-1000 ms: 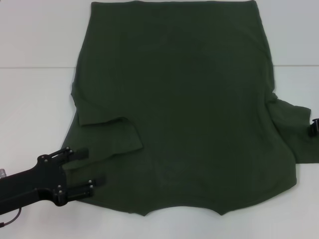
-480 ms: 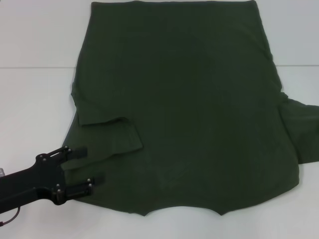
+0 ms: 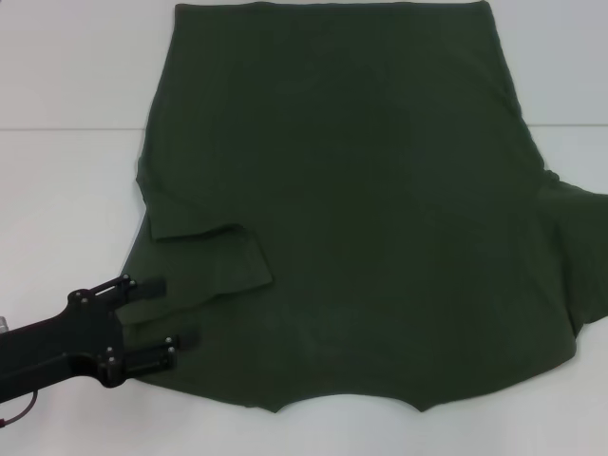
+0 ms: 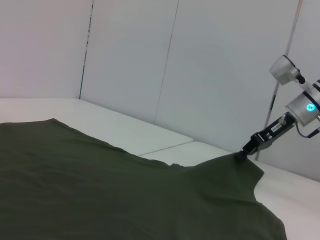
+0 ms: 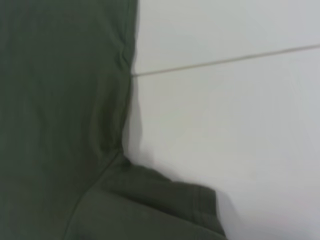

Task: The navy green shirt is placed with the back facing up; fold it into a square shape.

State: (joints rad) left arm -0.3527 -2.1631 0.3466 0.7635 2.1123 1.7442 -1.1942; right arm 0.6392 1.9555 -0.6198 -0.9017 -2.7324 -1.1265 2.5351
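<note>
The navy green shirt (image 3: 361, 190) lies spread back-up on the white table (image 3: 66, 199), its collar edge nearest me. Its left sleeve (image 3: 214, 261) is folded inward onto the body. My left gripper (image 3: 163, 313) is open at the shirt's near left edge, its fingers (image 3: 147, 286) lying over the cloth beside that sleeve. In the left wrist view my right gripper (image 4: 246, 151) is shut on the tip of the right sleeve (image 4: 225, 167), holding it raised to a peak. This sleeve (image 3: 575, 247) runs off the right edge of the head view. The right wrist view shows the sleeve (image 5: 150, 210) and armpit.
A seam line (image 3: 66, 129) crosses the white table from left to right under the shirt. Bare tabletop lies left of the shirt and along the near edge. Light wall panels (image 4: 150, 60) stand behind the table.
The right sleeve has been drawn outward to the right and spread wider, and the right gripper has left the head view. The left gripper has barely shifted.
</note>
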